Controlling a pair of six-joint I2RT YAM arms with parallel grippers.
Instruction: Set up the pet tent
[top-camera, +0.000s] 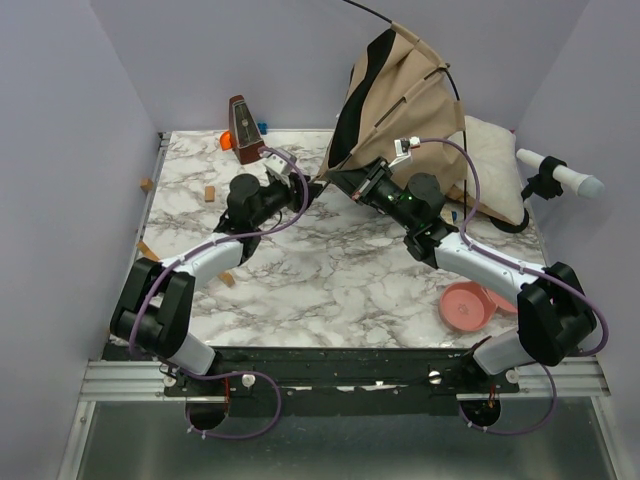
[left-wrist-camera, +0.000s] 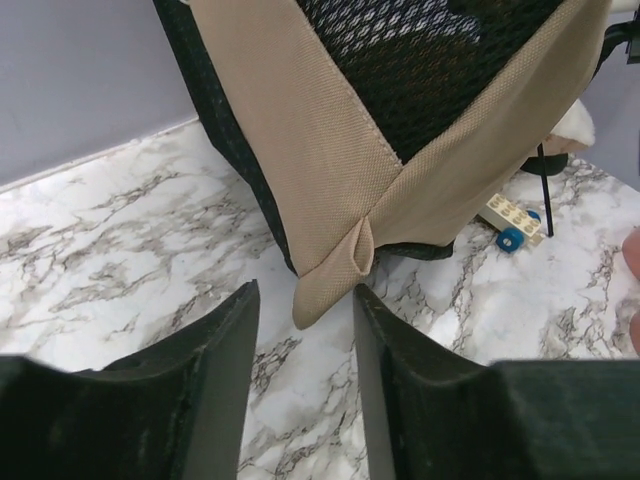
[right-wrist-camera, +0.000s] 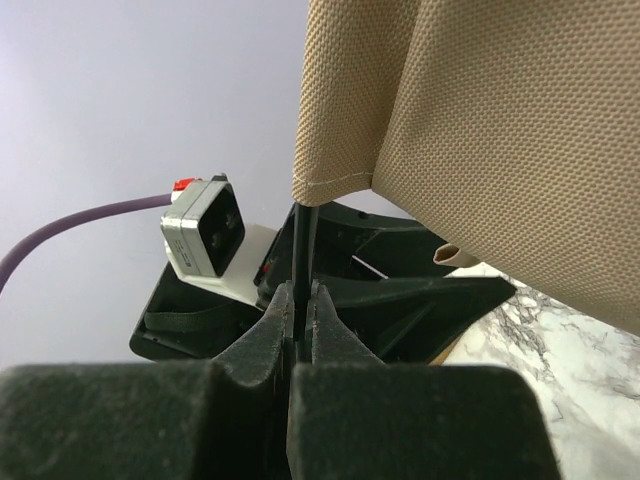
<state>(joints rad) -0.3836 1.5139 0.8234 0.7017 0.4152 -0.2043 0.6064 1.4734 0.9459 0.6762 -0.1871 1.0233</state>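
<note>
The pet tent (top-camera: 400, 90), tan fabric with black lining and thin black poles, leans half-collapsed at the back of the table. My right gripper (top-camera: 345, 182) is at its lower left corner. In the right wrist view the gripper (right-wrist-camera: 301, 290) is shut on a thin black tent pole (right-wrist-camera: 303, 235) that comes out of a tan fabric sleeve (right-wrist-camera: 480, 130). My left gripper (top-camera: 300, 185) is open just left of that corner. In the left wrist view its jaws (left-wrist-camera: 305, 300) stand apart on either side of the tent's tan corner tip (left-wrist-camera: 325, 285), not touching it.
A white fluffy pillow (top-camera: 495, 165) lies behind the tent at right. A brown metronome-like object (top-camera: 243, 125) stands at back left. A pink dish (top-camera: 468, 305) sits front right. Small wooden blocks (top-camera: 210, 193) lie at left. A toy block with blue wheels (left-wrist-camera: 512, 222) lies under the tent.
</note>
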